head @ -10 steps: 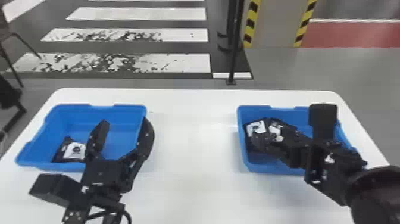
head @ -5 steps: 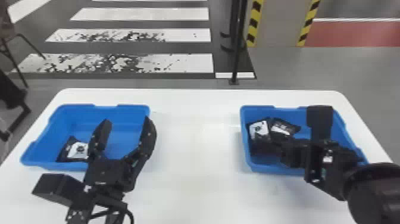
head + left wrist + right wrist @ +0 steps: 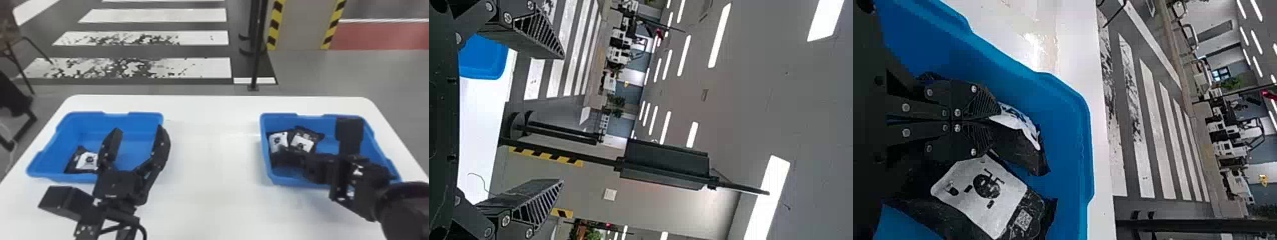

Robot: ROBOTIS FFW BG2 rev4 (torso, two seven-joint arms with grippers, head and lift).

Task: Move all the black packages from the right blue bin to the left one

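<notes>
Right fingers (image 3: 289,158) have clamped 1 black package (image 3: 278,140) in right bin (image 3: 309,119), left fingers (image 3: 163,143) apart.

A white counter (image 3: 217,178) with rounded far corners carries two blue bins directly on its top. The left blue bin (image 3: 145,116) sits toward the counter's left side and the right blue bin (image 3: 277,118) toward its right, the two standing well apart with bare white surface between them.

This looked like a large indoor hall, perhaps a robotics lab or workshop. Worn white crosswalk stripes (image 3: 210,68) crossed the grey floor (image 3: 351,73), yellow-and-black hazard strips (image 3: 275,25) edged a panel, and ceiling lights (image 3: 720,35) ran in rows above.
</notes>
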